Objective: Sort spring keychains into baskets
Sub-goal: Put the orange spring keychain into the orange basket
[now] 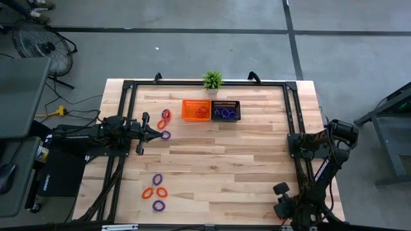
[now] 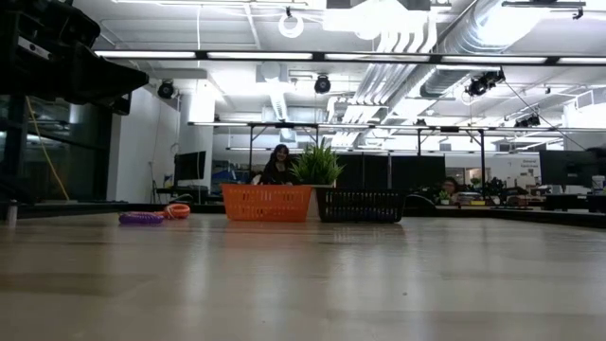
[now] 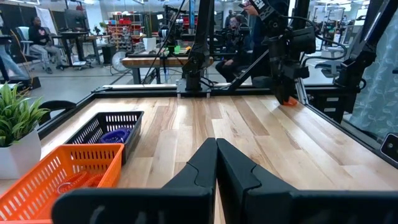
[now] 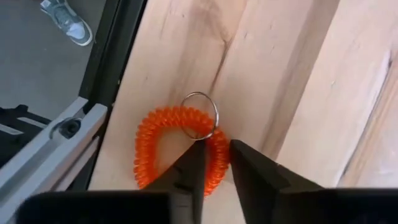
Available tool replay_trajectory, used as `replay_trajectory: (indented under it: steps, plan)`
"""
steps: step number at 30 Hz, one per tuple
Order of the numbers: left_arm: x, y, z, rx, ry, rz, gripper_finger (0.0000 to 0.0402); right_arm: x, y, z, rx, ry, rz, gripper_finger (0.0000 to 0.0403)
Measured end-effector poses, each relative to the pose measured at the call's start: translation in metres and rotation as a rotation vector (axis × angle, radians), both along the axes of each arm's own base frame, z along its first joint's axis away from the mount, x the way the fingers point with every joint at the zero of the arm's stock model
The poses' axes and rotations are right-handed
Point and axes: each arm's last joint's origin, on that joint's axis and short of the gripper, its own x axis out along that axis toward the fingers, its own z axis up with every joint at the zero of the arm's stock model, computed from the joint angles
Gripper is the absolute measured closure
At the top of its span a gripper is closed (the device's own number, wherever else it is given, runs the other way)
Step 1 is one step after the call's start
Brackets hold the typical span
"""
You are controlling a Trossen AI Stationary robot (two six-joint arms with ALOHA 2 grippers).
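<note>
An orange spring keychain (image 4: 155,149) with a metal ring (image 4: 200,115) lies flat on the wood beside the black rail (image 4: 115,81), at the table's near right corner. My right gripper (image 4: 216,158) stands over it, pointing down, shut on its coil. Farther off, it shows in the left wrist view (image 3: 286,93). My left gripper (image 1: 160,131) waits shut at the table's left, level, touching nothing. The orange basket (image 1: 196,110) and the black basket (image 1: 226,111) stand side by side at the far edge, each with keychains in it. My right gripper pinches the orange keychain's coil (image 4: 219,146) between its two fingers, right by the metal ring. The fingers come steeply from above, across the coil. The keychain lies on the table, its loop spread toward the rail.
Loose purple and orange keychains lie by my left gripper (image 1: 166,117) and in a group near the front left (image 1: 156,192). A small potted plant (image 1: 212,80) stands behind the baskets. A black frame rail (image 1: 292,115) runs around the table top.
</note>
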Motion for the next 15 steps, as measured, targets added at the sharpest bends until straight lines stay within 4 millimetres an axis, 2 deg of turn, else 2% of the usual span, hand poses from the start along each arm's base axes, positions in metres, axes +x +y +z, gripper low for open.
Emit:
replay_trajectory:
  steps: [6, 15]
  plan:
    - [0.0, 0.0, 0.0001, 0.0, 0.0, 0.0, 0.0401, 0.0, -0.0002, 0.0, -0.001, 0.009, 0.017, 0.0391]
    - [0.0, 0.0, 0.0001, 0.0, 0.0, 0.0, 0.0401, 0.0096, -0.0051, 0.0023, 0.024, 0.038, -0.038, 0.0376]
